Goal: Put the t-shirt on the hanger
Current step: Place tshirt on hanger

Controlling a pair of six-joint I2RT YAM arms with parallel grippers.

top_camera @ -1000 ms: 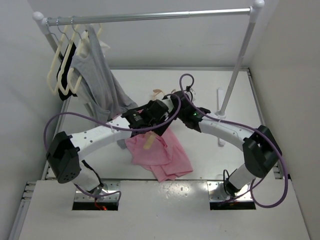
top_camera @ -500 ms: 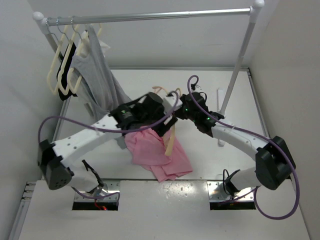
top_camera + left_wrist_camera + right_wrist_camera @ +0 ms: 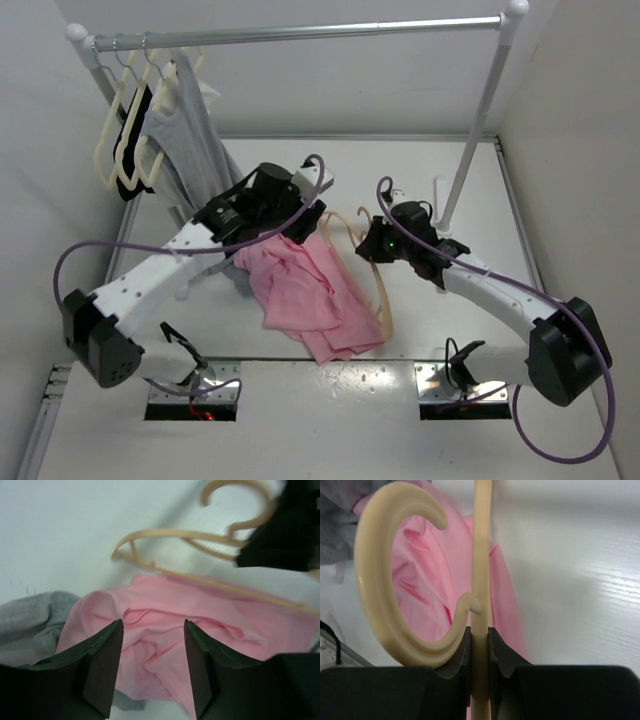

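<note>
Hanger (image 3: pixel 481 555) swung right, clamped by right gripper (image 3: pixel 479 633); left gripper (image 3: pixel 152 627) spread, empty; t-shirt (image 3: pixel 215 625) limp, best pinched at collar.

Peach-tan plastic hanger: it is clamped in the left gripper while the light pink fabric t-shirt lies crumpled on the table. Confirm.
Wrong gripper: the right gripper clamps the peach-tan plastic hanger, as the right wrist view shows. The light pink fabric t-shirt does lie crumpled on the table.

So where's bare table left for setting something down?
Bare table along the back, between the grey top and the rack post, and in front of the right arm. The middle is crowded: t-shirt, hanger, left arm.
</note>
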